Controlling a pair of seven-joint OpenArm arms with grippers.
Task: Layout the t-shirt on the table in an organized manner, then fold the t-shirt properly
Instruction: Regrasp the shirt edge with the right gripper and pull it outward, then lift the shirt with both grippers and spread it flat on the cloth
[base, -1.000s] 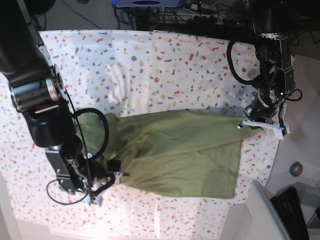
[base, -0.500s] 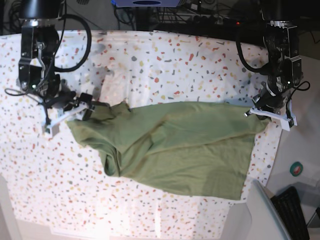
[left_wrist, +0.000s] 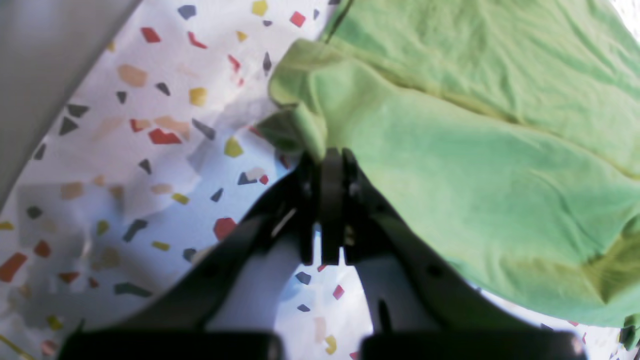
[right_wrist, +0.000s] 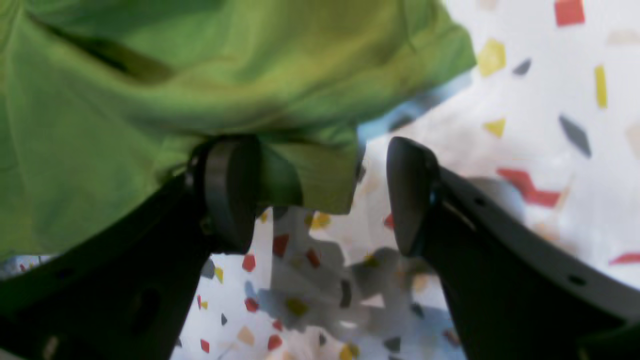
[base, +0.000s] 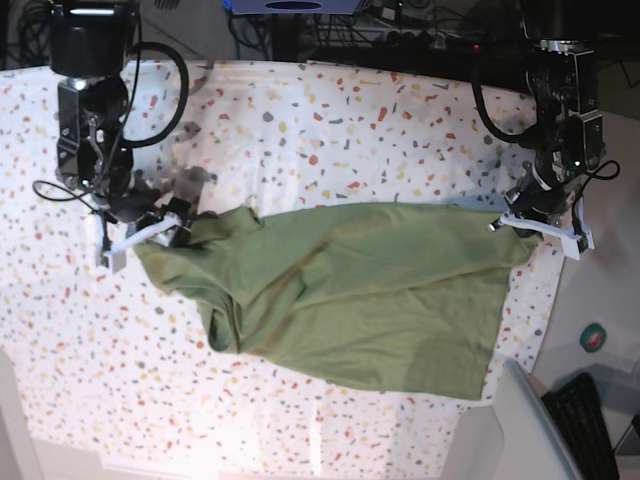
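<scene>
Speckled table (base: 330, 130) under t-shirt (base: 350, 290); wrist views show left gripper (left_wrist: 325, 160) jaws pinching hem, right gripper (right_wrist: 320, 195) jaws apart

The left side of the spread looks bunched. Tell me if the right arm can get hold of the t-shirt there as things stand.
Probably yes: the right gripper is open at the t-shirt edge, cloth already hanging between its fingers, nothing blocking.

The left hand (left_wrist: 324, 167) pinches the t-shirt (left_wrist: 465, 150) edge above the table (left_wrist: 150, 165)
</scene>
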